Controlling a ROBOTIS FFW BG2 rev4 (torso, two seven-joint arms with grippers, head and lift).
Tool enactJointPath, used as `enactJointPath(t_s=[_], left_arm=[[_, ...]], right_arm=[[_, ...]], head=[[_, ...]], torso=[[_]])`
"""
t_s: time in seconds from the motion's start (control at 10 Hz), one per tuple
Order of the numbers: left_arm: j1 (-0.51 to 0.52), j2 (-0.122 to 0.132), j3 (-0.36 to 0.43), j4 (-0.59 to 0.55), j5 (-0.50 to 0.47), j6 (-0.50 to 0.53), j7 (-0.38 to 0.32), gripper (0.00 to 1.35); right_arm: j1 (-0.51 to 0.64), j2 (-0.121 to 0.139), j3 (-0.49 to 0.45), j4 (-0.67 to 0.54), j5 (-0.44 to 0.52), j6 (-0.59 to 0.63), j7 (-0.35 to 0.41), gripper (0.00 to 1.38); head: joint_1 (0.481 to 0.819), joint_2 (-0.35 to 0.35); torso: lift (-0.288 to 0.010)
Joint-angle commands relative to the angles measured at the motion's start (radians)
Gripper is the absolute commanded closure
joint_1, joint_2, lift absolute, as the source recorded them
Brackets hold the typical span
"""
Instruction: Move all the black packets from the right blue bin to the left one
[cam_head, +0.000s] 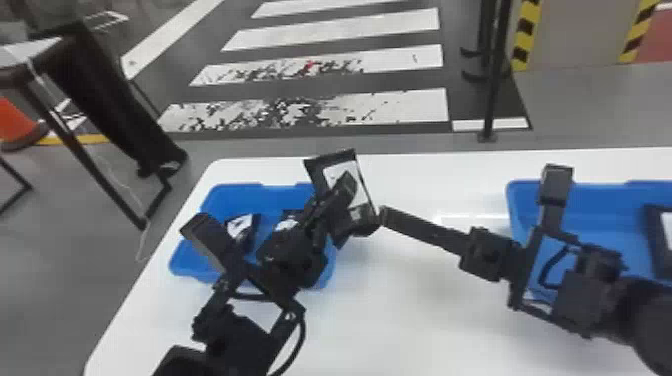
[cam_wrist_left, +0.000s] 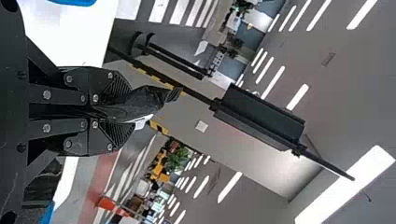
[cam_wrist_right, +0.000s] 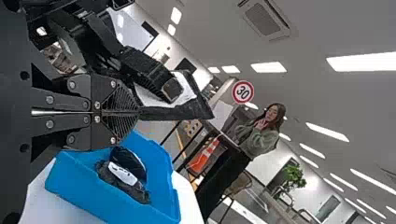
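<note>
- The left pincer (cam_head: 346, 186), at the center of the frame in the head view, was clamped on a black packet (cam_head: 320, 167) with a white label, held aloft at a tilt near the inner edge of the left bin (cam_head: 230, 192).
- The right pincer (cam_head: 384, 215), just right of the packet's lower corner in the head view, had its two fingers drawn narrow, one against the other; whether its tips touched the packet could not be told.
- Black packets with white patches (cam_head: 243, 228) lay inside the left bin, at center left of the frame and partly hidden by the left arm; their number was unclear.
- The right bin (cam_head: 600, 200), blue like its counterpart, sat at the right edge of the frame, partly behind the right arm, with another packet (cam_head: 662, 250) inside, cut off by the frame's edge.
- Both bins stood well apart on a white surface (cam_head: 425, 325) that spread across the lower part of the frame.
- Beyond it, worn white stripes (cam_head: 320, 112) marked the floor at the top center, while a black pole (cam_head: 492, 95) rose at the upper right, near yellow-and-black striped edging (cam_head: 525, 35).
</note>
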Motion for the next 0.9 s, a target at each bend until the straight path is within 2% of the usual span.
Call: enactJointPath(t_s=[0.0, 0.1, 0.2, 0.3, 0.4, 0.5, 0.6, 0.7, 0.8], left_arm=[[-0.016, -0.008, 0.031, 0.033, -0.026, -0.062, 0.012, 1.21], [-0.053, -0.018, 0.095, 0.114, -0.135, -0.130, 0.027, 1.21], [-0.090, -0.021, 0.155, 0.203, -0.311, -0.211, 0.060, 1.21], [-0.107, -0.018, 0.185, 0.269, -0.429, -0.255, 0.099, 1.21], [-0.100, -0.018, 0.175, 0.289, -0.391, -0.231, 0.129, 0.94], [-0.083, -0.021, 0.155, 0.289, -0.335, -0.263, 0.129, 0.35], [-0.073, -0.027, 0.139, 0.289, -0.321, -0.312, 0.129, 0.05], [-0.061, -0.025, 0.111, 0.289, -0.295, -0.331, 0.127, 0.12], [-0.048, -0.025, 0.095, 0.286, -0.275, -0.366, 0.129, 0.18]], right_arm=[[0.005, 0.000, 0.002, 0.014, -0.001, -0.039, 0.000, 0.86], [0.012, 0.000, 0.000, 0.019, -0.001, -0.046, 0.000, 0.48], [0.015, -0.002, 0.000, 0.024, -0.001, -0.059, 0.002, 0.20], [0.017, -0.006, -0.004, 0.024, 0.003, -0.064, 0.002, 0.11], [0.029, -0.006, -0.032, 0.019, 0.041, -0.071, 0.000, 0.11], [0.049, -0.003, -0.086, 0.017, 0.110, -0.091, -0.011, 0.11], [0.100, 0.003, -0.166, -0.032, 0.204, -0.098, -0.077, 0.10], [0.167, 0.014, -0.264, -0.118, 0.358, -0.095, -0.147, 0.10], [0.223, 0.021, -0.345, -0.219, 0.447, -0.014, -0.221, 0.11]], head=[[0.695, 0.271], [0.695, 0.282], [0.695, 0.316], [0.695, 0.350], [0.695, 0.350], [0.695, 0.350], [0.695, 0.350], [0.695, 0.341], [0.695, 0.307]], torso=[[-0.168], [-0.168], [-0.168], [-0.168], [-0.168], [-0.168], [-0.168], [-0.168], [-0.168]])
